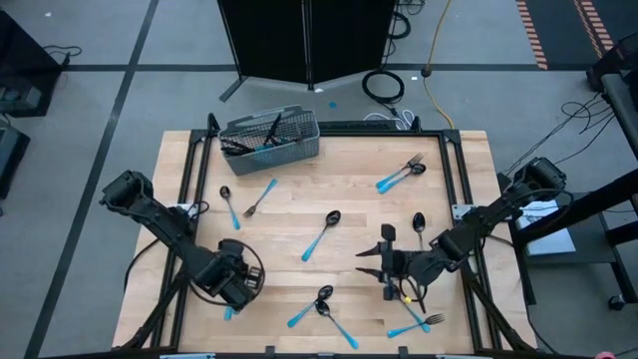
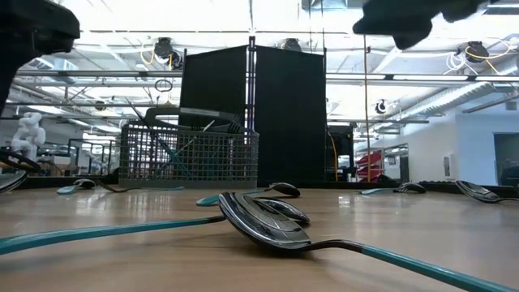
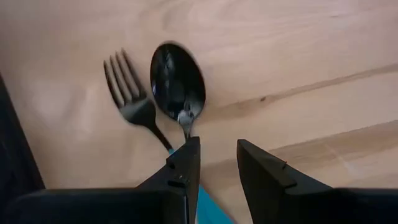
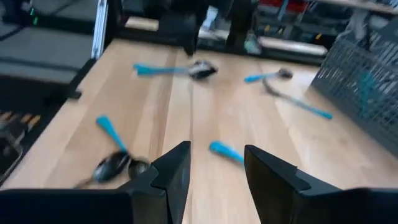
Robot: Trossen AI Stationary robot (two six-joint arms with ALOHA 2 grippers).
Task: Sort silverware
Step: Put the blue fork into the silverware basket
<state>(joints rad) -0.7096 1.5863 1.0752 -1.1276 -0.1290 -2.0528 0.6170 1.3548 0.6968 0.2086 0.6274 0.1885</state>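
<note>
Overhead, the high view looks straight down on the whole bench [image 1: 329, 179] and both arms. Down at bench level, the low view faces level across the wood toward the wire basket [image 2: 188, 154] and the room behind, two crossed spoons [image 2: 263, 219] right up close. The left wrist view hangs tight above a fork [image 3: 130, 99] and spoon. The right wrist view faces along the bench, sharing that basket [image 4: 367, 68] with the other two.

Blue-handled silverware [image 1: 321, 236], lying flat and scattered across the table (a few standing in the far-left basket).
</note>
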